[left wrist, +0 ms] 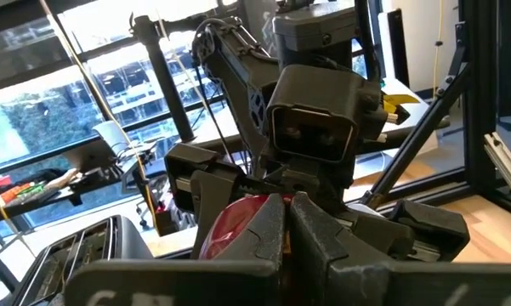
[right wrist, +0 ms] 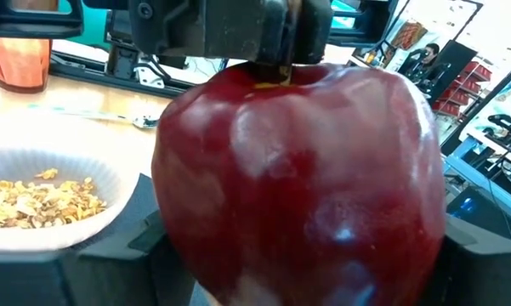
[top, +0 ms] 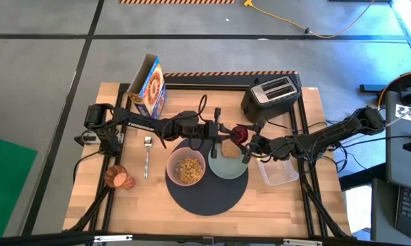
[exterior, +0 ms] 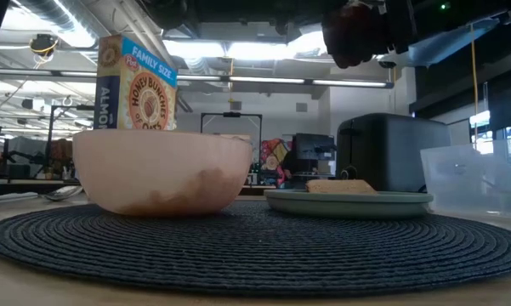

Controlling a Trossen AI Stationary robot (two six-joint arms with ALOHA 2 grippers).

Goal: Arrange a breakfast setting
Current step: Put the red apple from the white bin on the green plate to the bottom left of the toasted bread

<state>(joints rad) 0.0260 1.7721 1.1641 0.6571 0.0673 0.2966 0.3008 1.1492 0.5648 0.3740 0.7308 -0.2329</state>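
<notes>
A small red fruit, an apple (top: 241,133), hangs in the air above the pale green plate (top: 222,167), which carries a toast slice (top: 230,152). My left gripper (top: 226,131) comes from the table's left and is shut at the apple's top. My right gripper (top: 248,142) comes from the right with the apple (right wrist: 298,170) between its fingers. The plate and the pink bowl of cereal (top: 185,169) stand on the round dark mat (top: 206,195). The spoon (top: 147,156) and the amber cup (top: 118,178), upright, are on the table at the left. My left gripper pinches the apple's stem (right wrist: 270,82) at its top between its two shut fingers (left wrist: 264,229), coming level from the table's left. The apple is clear of the plate. My right gripper has the apple's lower body (right wrist: 195,255) between its two fingers (right wrist: 110,255), coming from the table's right. The apple sits upright, stem up, lifted clear.
A black toaster (top: 272,96) stands at the far right, and a cereal box (top: 149,87) at the far left. A clear plastic container (top: 279,171) sits right of the plate. There is bare wood along the near edge.
</notes>
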